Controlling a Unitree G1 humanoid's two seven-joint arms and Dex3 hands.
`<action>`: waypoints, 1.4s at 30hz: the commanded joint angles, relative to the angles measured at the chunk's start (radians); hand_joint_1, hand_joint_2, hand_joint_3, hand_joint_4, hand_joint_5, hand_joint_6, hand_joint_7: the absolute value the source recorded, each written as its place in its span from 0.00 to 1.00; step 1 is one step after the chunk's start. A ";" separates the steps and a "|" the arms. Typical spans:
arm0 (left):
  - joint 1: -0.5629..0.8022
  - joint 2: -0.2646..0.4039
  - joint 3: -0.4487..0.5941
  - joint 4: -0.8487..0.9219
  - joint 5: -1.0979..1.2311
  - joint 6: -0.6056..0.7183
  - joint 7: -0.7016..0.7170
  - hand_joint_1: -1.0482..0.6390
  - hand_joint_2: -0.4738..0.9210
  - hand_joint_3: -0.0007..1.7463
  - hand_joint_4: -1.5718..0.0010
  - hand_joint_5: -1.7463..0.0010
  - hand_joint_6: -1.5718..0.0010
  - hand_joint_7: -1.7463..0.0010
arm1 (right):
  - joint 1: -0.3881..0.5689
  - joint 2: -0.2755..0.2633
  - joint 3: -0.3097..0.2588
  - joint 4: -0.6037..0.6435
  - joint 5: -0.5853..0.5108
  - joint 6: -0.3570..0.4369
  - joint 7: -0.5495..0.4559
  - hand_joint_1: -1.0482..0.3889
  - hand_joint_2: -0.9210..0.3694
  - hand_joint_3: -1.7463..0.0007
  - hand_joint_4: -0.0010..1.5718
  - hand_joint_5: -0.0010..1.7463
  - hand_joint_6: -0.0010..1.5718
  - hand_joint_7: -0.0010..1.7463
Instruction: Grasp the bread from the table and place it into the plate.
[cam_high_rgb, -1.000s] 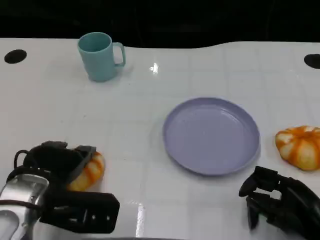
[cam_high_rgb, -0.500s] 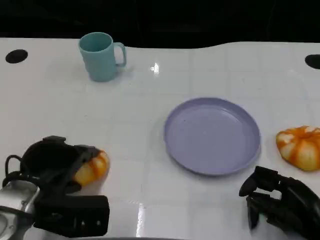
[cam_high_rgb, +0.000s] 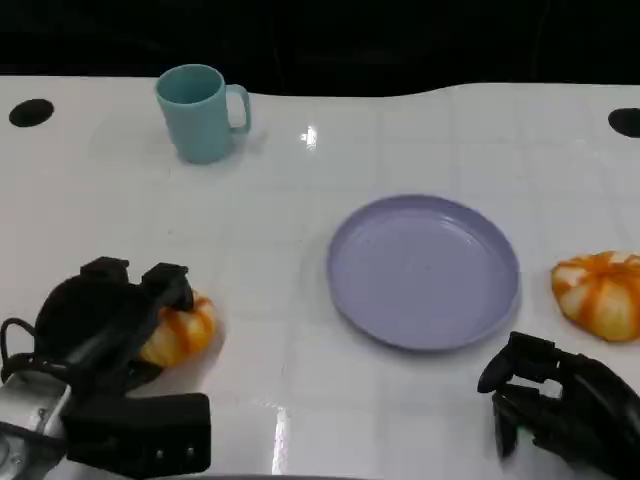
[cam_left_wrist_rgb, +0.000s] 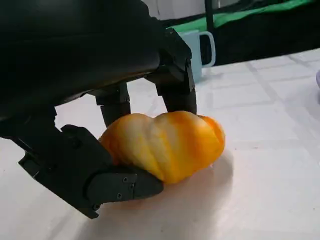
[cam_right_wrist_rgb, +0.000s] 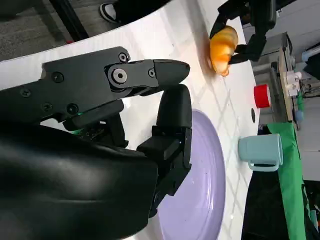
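**Supervisor:** Currently, what is the left hand (cam_high_rgb: 105, 320) doing?

**Operator:** I have it grasping the bread (cam_left_wrist_rgb: 165, 142), fingers above and thumb beneath, because the loaf sits on the tabletop (cam_high_rgb: 300, 200), left of the plate (cam_high_rgb: 422, 270).

**Supervisor:** And the right hand (cam_high_rgb: 550, 405)?

**Operator:** Curled on nothing, parked near the plate, clear of the transfer path.

No legible text, label, brand, number or sign on anything here.
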 joint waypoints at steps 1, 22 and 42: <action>-0.015 0.013 0.004 -0.004 -0.004 -0.006 0.032 0.44 1.00 0.07 0.57 0.00 0.39 0.77 | 0.007 -0.016 -0.008 0.023 0.001 0.008 0.000 0.38 0.00 0.86 0.41 1.00 0.44 0.76; -0.197 -0.108 -0.025 0.014 -0.100 -0.084 -0.049 0.45 0.98 0.28 0.55 0.00 0.64 0.08 | -0.018 -0.023 -0.014 0.081 0.014 -0.024 0.023 0.36 0.00 0.87 0.43 1.00 0.45 0.76; -0.318 -0.237 -0.108 0.086 -0.058 -0.065 -0.031 0.46 0.99 0.25 0.50 0.00 0.62 0.04 | -0.011 -0.023 -0.012 0.072 0.016 -0.029 0.029 0.37 0.00 0.86 0.41 1.00 0.44 0.76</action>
